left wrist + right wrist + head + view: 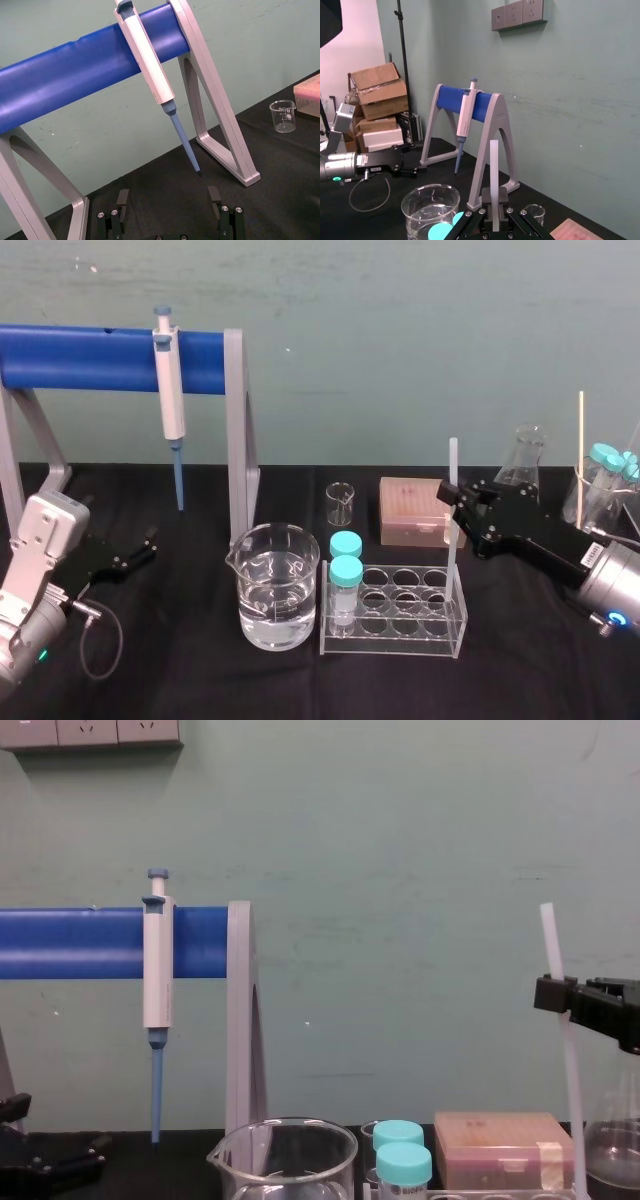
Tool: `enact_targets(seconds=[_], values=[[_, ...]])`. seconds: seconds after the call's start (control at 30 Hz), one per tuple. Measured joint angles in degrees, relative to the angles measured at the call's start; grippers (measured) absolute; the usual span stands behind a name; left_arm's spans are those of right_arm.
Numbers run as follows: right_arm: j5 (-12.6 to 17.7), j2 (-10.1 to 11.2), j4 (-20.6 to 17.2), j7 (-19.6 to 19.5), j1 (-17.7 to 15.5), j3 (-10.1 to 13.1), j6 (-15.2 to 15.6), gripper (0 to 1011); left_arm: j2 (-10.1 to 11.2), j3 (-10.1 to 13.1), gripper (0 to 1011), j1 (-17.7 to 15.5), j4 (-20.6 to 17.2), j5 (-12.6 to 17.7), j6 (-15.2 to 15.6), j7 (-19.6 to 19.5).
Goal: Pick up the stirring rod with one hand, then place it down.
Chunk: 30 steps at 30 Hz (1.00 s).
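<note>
Stirring rod is already in the right gripper, so the pick-up half looks pretty much done to me. The jaws are clamped on the rod partway up its length. It's standing upright with a slight tilt, and the top end pokes well above the gripper. The lower end runs down at the right end of the clear test tube rack. I honestly can't tell if the tip is inside a slot, resting on something or hanging free.

What's left, as I read it, is the put-down: lower the upright rod into the rack, then let go. There's bare cloth near and to the right of the rack. The glass beaker with water sits just left of the rack, so I'd keep away from that side.

The left gripper is parked low on the far left of the table with its fingers spread apart and nothing between them, under the blue stand with the pipette.
</note>
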Motion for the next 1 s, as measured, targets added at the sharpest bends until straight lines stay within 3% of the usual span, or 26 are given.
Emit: enact_targets(seconds=[0.33, 1.0], values=[[-1.2, -0.5, 1.2, -0.3, 0.2, -1.0, -0.3, 66, 0.0, 0.0, 1000, 0.0, 0.0, 0.0, 0.0, 0.0], [-2.5, -3.7, 7.0, 1.6, 1.6, -2.1, -4.6, 66, 0.0, 0.0, 1000, 0.0, 0.0, 0.0, 0.0, 0.0]])
